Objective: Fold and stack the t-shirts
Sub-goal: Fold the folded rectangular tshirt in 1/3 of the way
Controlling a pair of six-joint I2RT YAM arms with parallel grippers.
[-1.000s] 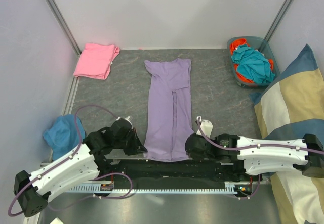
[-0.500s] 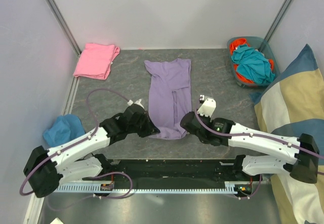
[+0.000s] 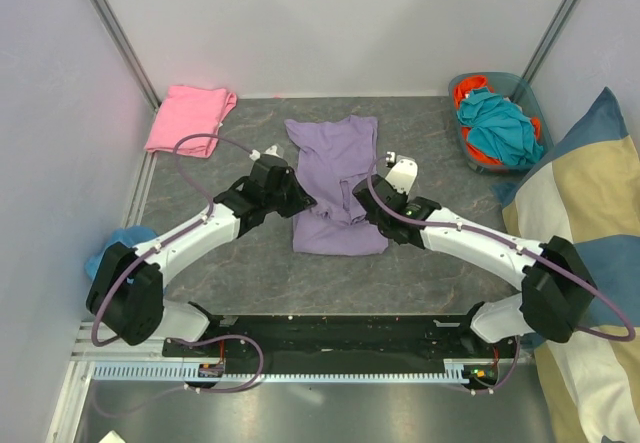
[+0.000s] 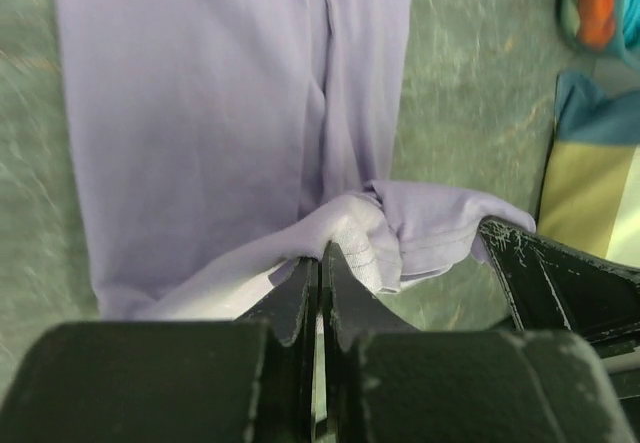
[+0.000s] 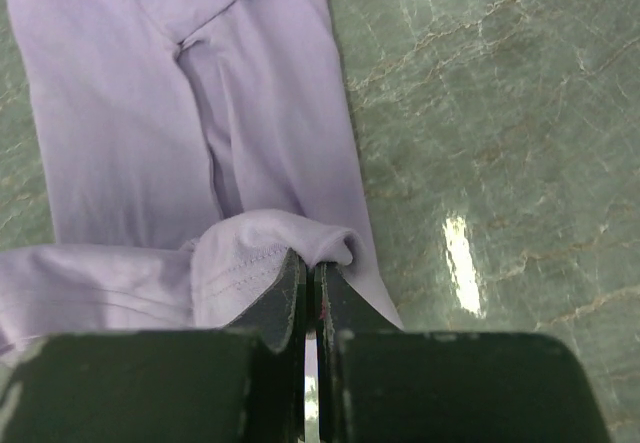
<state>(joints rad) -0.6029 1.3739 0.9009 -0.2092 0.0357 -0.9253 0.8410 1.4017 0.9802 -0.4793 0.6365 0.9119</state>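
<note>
Fingers (image 4: 298, 301) of left gripper (image 3: 303, 202) and right gripper (image 3: 360, 199) are clenched on lavender t-shirt (image 3: 335, 148) hem, doubled over its middle; pink t-shirt (image 3: 187, 118) is seen folded far-left.

lavender t-shirt (image 3: 335, 148): no print, tag or lettering legible
pink t-shirt (image 3: 188, 118): no text legible
counter (image 3: 440, 273): no writing, number or sign legible
elsewhere: nothing readable
</note>
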